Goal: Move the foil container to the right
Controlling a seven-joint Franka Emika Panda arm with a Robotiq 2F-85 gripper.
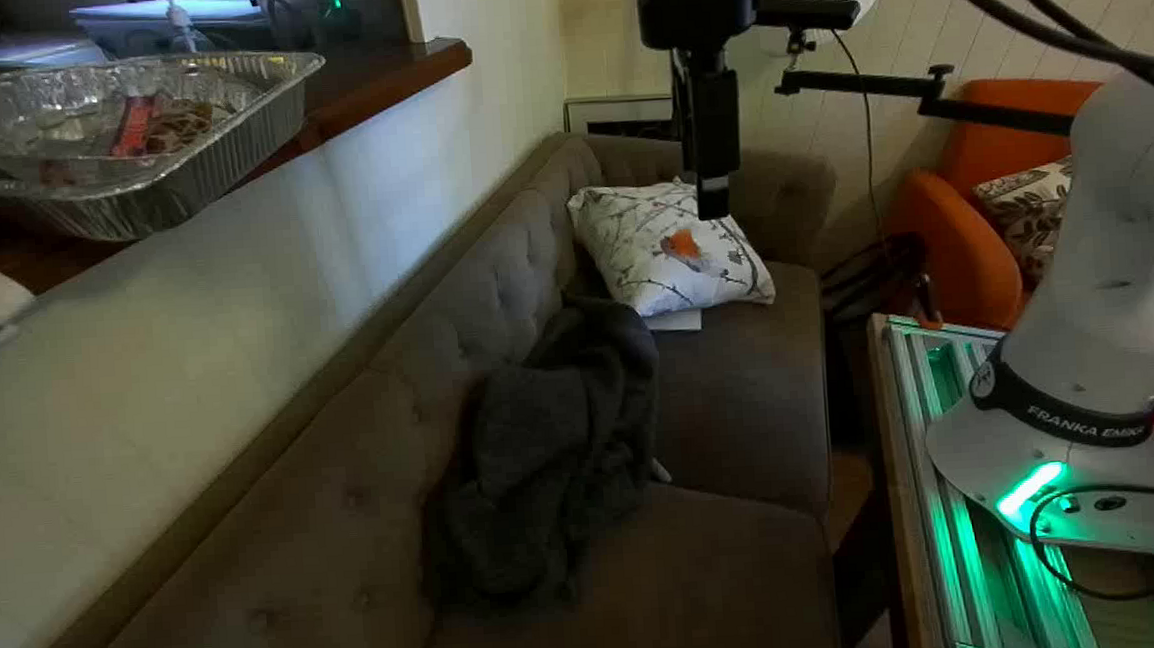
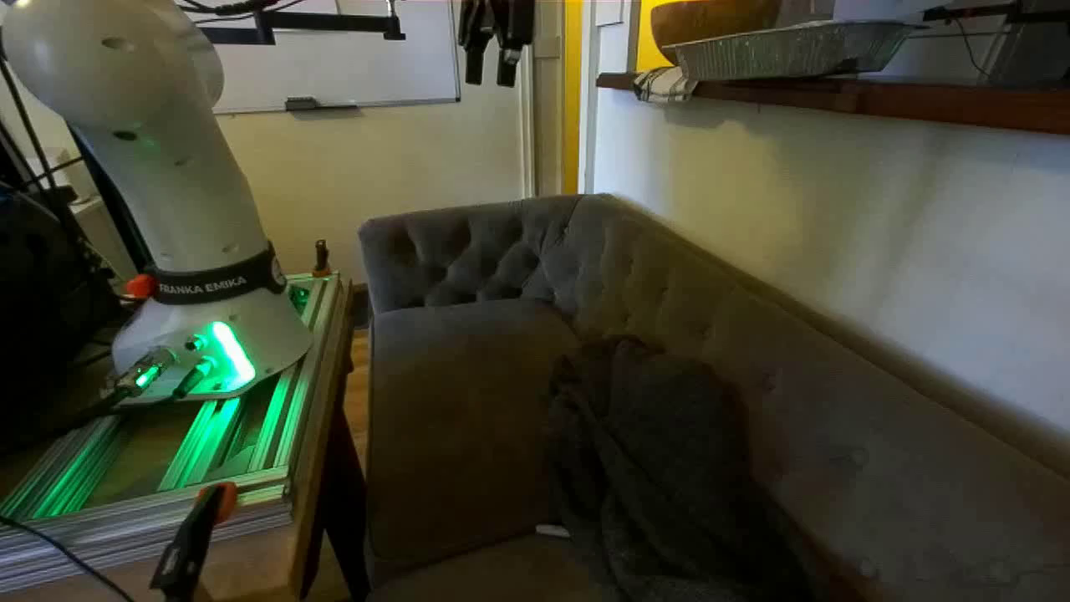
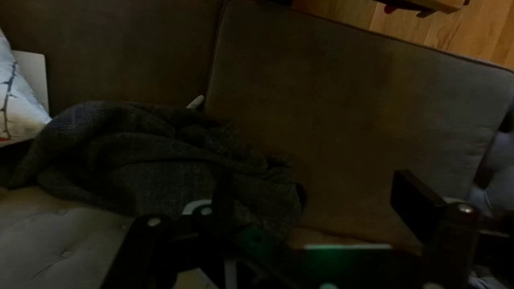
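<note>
Where the foil container [image 1: 217,171] is resting: on the ledge [image 1: 397,80], ungripped
Gripper [image 2: 490,77]: jaws are standing wide, holding nothing
Rightward move: likely all remaining

The white arm [image 1: 1119,261] leans while its black claw [image 2: 490,80] points downward, spread apart.

In an exterior view, a tufted grey-brown sofa [image 1: 742,404] runs up mid-frame beside a pale wall [image 1: 190,388], an orange armchair [image 1: 963,240] at upper right; in an exterior view, a whiteboard [image 2: 351,71] hangs upper left. Wooden floor [image 3: 474,36] shows upper right in the wrist view, where the dim light leaves colours uncertain
</note>
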